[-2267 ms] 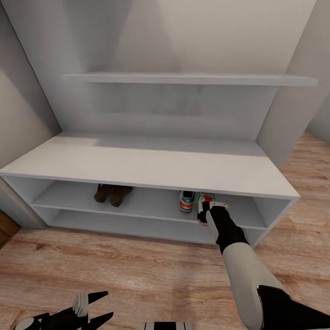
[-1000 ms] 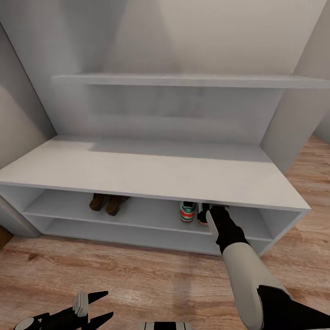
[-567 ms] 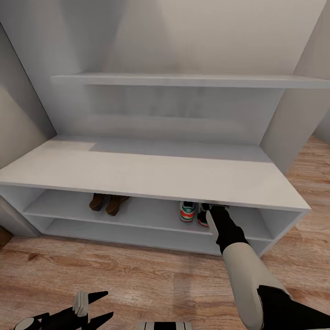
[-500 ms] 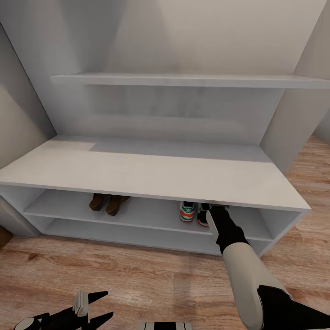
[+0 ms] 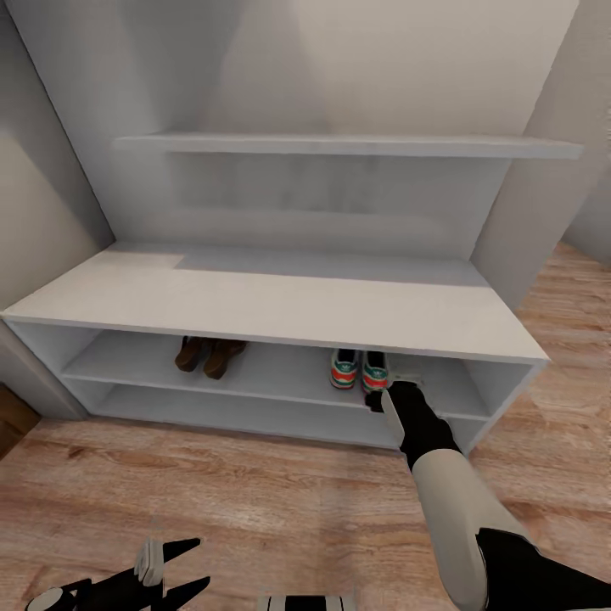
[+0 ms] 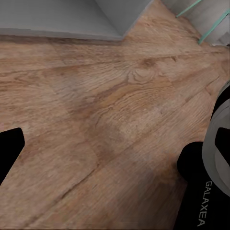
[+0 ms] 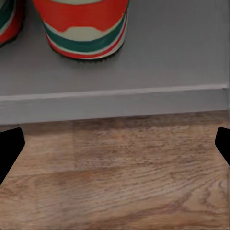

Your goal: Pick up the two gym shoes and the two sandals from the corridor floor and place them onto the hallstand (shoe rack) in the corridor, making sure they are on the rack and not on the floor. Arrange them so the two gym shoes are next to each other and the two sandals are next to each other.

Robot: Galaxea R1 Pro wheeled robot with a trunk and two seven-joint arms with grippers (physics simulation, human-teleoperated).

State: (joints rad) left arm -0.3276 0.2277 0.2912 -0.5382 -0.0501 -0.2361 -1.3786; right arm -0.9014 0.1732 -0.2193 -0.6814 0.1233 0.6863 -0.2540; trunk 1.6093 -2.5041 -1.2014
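Observation:
The pale grey hallstand (image 5: pixel 280 305) stands against the wall. On its upper open shelf two brown sandals (image 5: pixel 204 355) sit side by side at the left. Two gym shoes (image 5: pixel 345 371) (image 5: pixel 375 372) stand side by side at the right, heels outward. My right gripper (image 5: pixel 395 392) hovers just in front of the shelf edge, behind the right shoe's heel. In the right wrist view that red, green and cream heel (image 7: pixel 86 28) stands on the shelf, and the gripper (image 7: pixel 115 143) is open with nothing between its fingers. My left gripper (image 5: pixel 174 564) hangs open low over the floor.
Wood-plank corridor floor (image 5: pixel 212 492) stretches in front of the rack. A long wall shelf (image 5: pixel 339 144) runs above the bench top. Grey walls close in on both sides. The lower open shelf (image 5: pixel 238 416) holds nothing. In the left wrist view a grey unit's base (image 6: pixel 57 19) meets the floor.
The right gripper has let go of the second gym shoe and drawn back from under the bench top to the shelf edge. The head camera has shifted slightly.

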